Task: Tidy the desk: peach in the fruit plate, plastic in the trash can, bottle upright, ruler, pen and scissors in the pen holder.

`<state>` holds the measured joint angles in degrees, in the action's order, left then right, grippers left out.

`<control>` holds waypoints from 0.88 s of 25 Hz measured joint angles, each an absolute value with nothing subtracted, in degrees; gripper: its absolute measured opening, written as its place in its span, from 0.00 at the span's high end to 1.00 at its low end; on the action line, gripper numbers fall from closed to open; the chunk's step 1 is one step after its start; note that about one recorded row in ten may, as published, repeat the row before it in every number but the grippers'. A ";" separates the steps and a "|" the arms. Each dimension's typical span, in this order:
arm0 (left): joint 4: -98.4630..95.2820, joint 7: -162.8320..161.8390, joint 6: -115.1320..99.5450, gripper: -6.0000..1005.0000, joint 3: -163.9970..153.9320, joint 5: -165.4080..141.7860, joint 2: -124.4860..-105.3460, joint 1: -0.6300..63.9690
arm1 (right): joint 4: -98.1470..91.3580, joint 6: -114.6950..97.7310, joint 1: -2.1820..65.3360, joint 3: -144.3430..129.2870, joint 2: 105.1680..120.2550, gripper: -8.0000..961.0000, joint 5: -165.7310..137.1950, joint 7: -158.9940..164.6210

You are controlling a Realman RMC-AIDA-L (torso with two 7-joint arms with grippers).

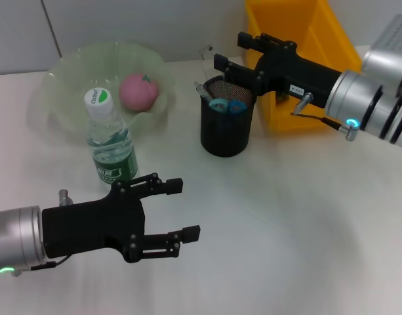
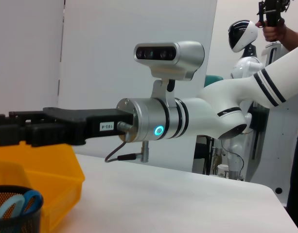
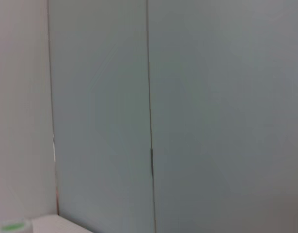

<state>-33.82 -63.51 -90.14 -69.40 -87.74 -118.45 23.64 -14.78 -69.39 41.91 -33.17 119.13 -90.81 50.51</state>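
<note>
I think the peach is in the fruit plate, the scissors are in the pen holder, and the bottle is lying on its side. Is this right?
Not fully. The bottle stands upright, cap on top, as the head view shows. The rest holds: the peach is in the fruit plate, and the scissors are in the pen holder.

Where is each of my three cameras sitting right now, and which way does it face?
Head: looks down on the white desk; both arms show, left gripper open, right gripper above the black mesh pen holder.
Left wrist: low, facing across at the right arm; shares the pen holder and yellow plastic bin.
Right wrist: faces a grey wall.
</note>
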 joint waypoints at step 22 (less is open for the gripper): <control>-33.67 -75.48 -92.70 0.17 -68.60 -88.34 -114.57 26.54 | -30.10 -97.20 36.50 -47.08 110.53 0.22 -115.08 83.63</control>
<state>-33.67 -75.48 -92.70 -68.61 -88.34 -114.57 26.54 -30.10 -97.20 36.50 -47.08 110.53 -115.08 83.63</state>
